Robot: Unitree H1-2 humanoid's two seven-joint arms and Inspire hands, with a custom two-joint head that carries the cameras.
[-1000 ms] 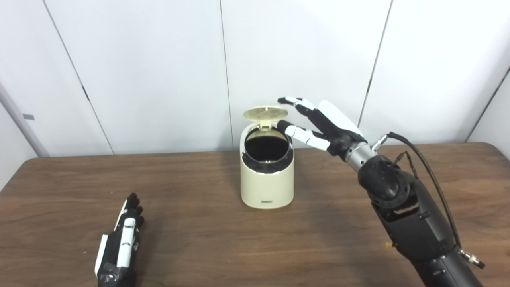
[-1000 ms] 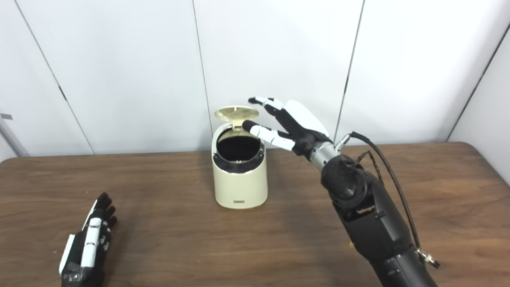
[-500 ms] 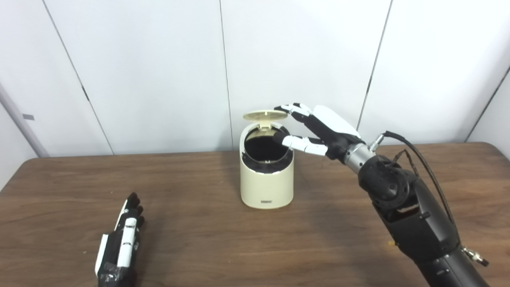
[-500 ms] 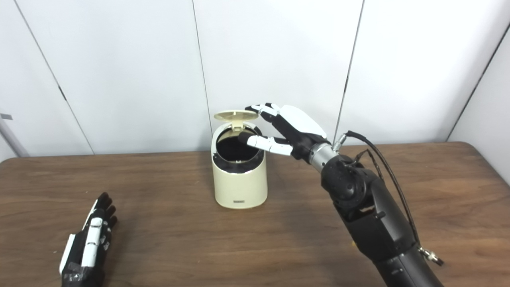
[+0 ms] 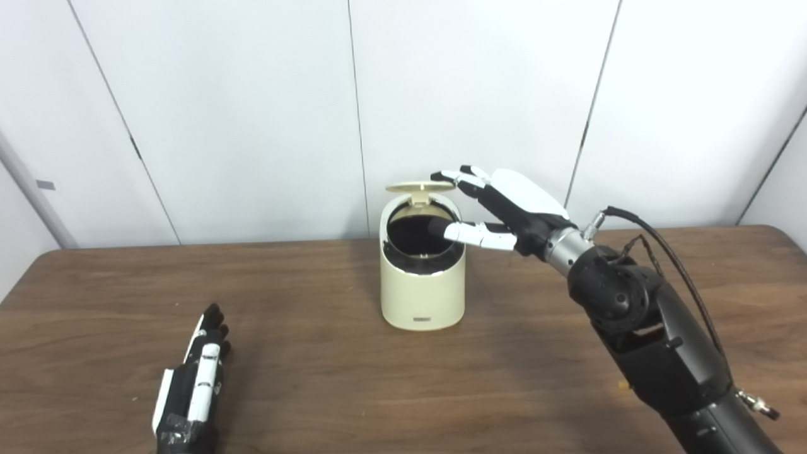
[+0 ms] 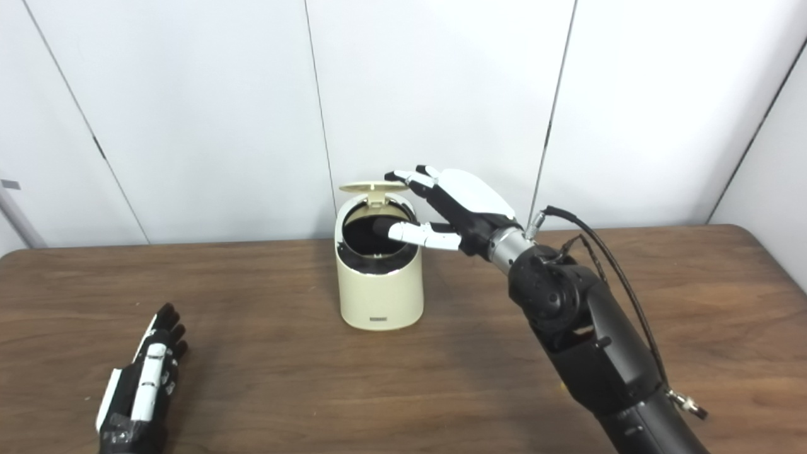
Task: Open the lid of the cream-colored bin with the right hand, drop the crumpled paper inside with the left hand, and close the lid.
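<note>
While the lid [image 5: 420,186] of the cream-colored bin [image 5: 422,296] stands up on its rear hinge, our right hand [image 5: 504,208] hangs spread and empty at the bin's top, fingertips [image 5: 444,176] at the lid's right edge and thumb [image 5: 463,232] poking over the dark mouth, holding nothing. Our left hand [image 5: 192,384] is held edge-on at the wooden table [image 5: 315,378], well apart from the bin, fingers straight and apart, also empty. We see no crumpled paper anywhere on the table; the bin's interior is black and we cannot tell if the paper sits inside. Risk as we judge it: the thumb lies under the lid's closing path, so pushing down could pinch it or leave the lid ajar. A sideways shove from the fingers could also tip or skid the bin, since it looks like light, smooth plastic on a slick wood-grain top. The bin is a rounded cylinder with a slanted rim and dark inner ring; the lid is a thin round disc, seen nearly edge-on. The hand shells are glossy white over black, hard and likely slippery.
</note>
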